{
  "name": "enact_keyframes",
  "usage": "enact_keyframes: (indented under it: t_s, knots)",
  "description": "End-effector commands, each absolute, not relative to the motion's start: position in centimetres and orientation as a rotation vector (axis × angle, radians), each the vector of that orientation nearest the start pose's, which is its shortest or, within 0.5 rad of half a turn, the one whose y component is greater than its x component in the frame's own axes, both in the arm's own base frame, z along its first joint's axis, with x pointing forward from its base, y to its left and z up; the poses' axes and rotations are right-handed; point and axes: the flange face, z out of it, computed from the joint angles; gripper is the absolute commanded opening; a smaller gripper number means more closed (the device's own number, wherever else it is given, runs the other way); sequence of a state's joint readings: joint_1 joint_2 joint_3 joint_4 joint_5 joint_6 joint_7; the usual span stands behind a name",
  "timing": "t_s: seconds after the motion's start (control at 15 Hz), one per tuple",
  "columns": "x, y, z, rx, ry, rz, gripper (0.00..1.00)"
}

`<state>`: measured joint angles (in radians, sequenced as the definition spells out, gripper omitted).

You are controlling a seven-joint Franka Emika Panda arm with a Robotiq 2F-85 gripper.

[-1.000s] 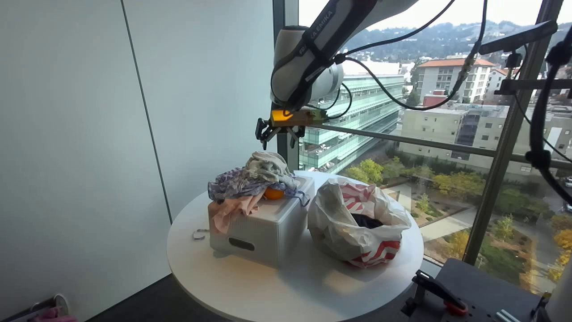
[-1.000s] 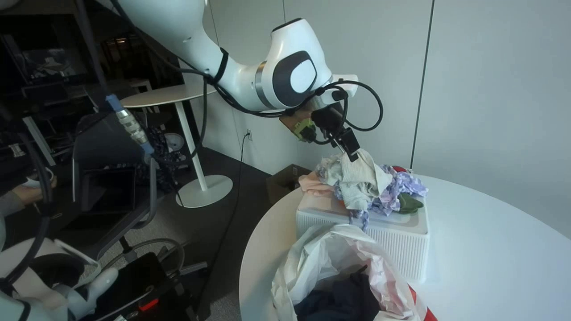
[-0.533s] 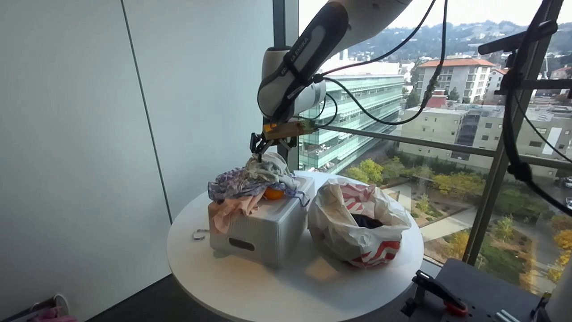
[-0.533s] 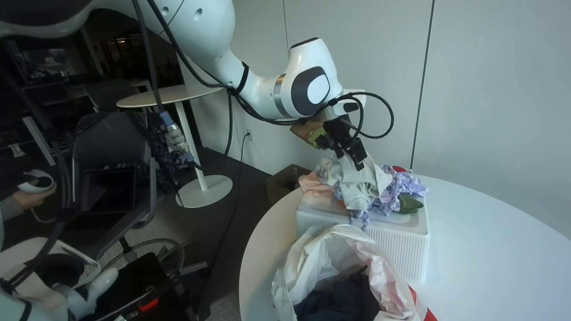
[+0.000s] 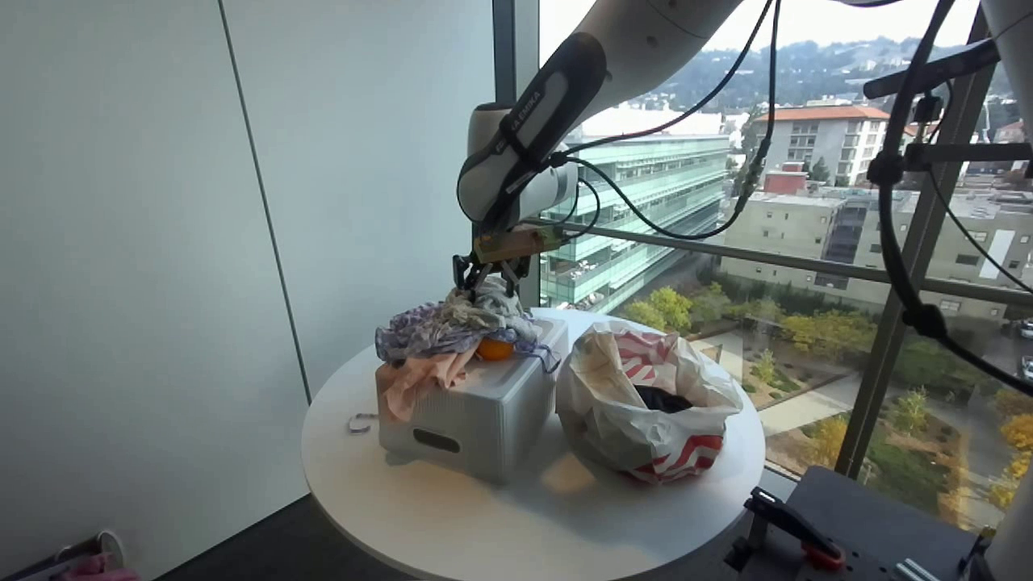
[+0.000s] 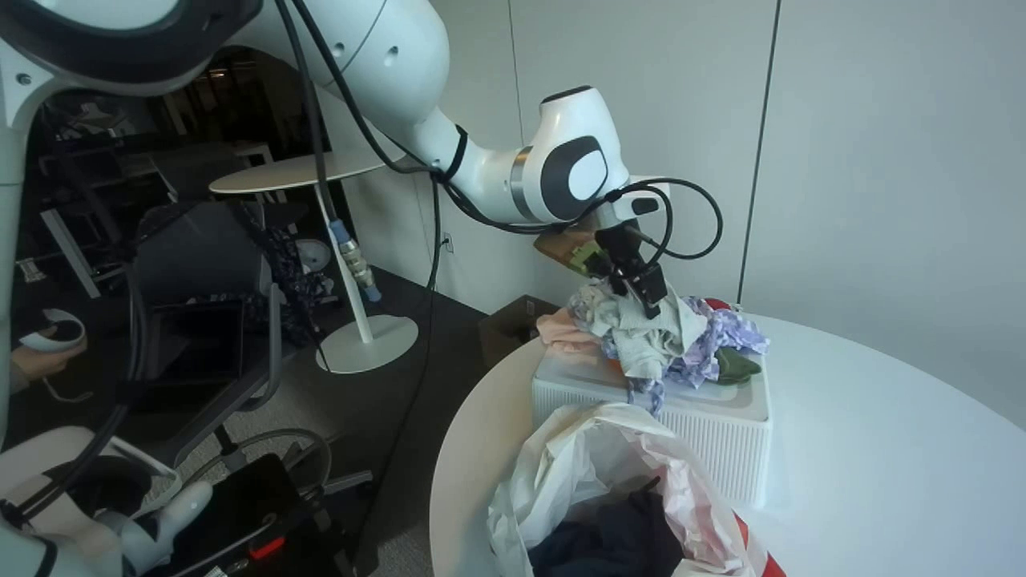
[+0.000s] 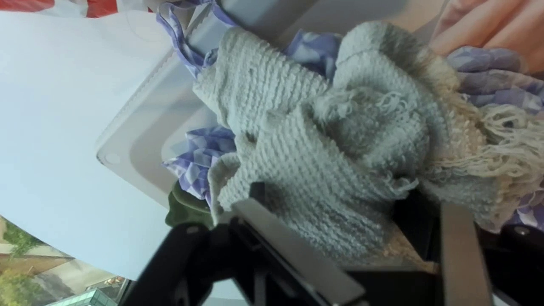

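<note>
My gripper (image 7: 335, 204) is open, its fingers wide apart over a crumpled grey-white knit cloth (image 7: 272, 140). The fingertips reach down to the cloth, with cloth between them; parts of the tips are hidden against it. In an exterior view the gripper (image 5: 494, 292) is at the top of the cloth (image 5: 496, 303). A purple-white patterned cloth (image 5: 407, 331) and a peach cloth (image 5: 424, 375) lie under and beside it. An orange round thing (image 5: 495, 349) peeks out below. The pile rests on a white ribbed box (image 5: 468, 420). A dark green thing (image 6: 736, 366) shows at its edge.
The box stands on a round white table (image 5: 524, 524). A white plastic bag (image 5: 597, 411) with red stripes and dark cloth (image 6: 613, 537) inside stands beside it. A grey strap (image 5: 360, 422) lies on the table. A wall and a window stand behind.
The arm has moved down, from above the pile to the grey-white cloth, and slightly sideways. The gripper has stayed open. The cloths, box and bag have not visibly moved.
</note>
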<state>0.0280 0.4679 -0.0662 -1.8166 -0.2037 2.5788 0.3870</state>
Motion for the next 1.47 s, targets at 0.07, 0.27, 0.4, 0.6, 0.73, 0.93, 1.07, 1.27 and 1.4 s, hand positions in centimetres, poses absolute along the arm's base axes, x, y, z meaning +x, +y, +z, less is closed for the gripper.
enact_keyframes:
  t_s: [0.07, 0.27, 0.4, 0.6, 0.73, 0.93, 1.07, 1.27, 1.4]
  knots:
    - [68.1, -1.9, 31.5, -3.185, 0.364, -0.492, 0.43]
    - [67.8, -2.0, 31.5, -3.182, 0.352, -0.487, 0.19]
    - [67.5, -2.3, 31.6, -3.174, 0.359, -0.485, 0.08]
    - [66.3, -2.8, 32.7, -3.138, 0.389, -0.518, 0.04]
    - [64.8, -3.6, 34.1, -3.098, 0.453, -0.567, 0.06]
    - [61.5, -5.3, 36.3, -3.032, 0.567, -0.654, 0.06]
    - [58.6, -6.4, 37.4, -2.984, 0.620, -0.707, 0.06]
    - [54.1, -7.3, 39.0, -2.889, 0.691, -0.830, 0.06]
    - [50.8, -7.7, 39.8, -2.820, 0.747, -0.939, 0.06]
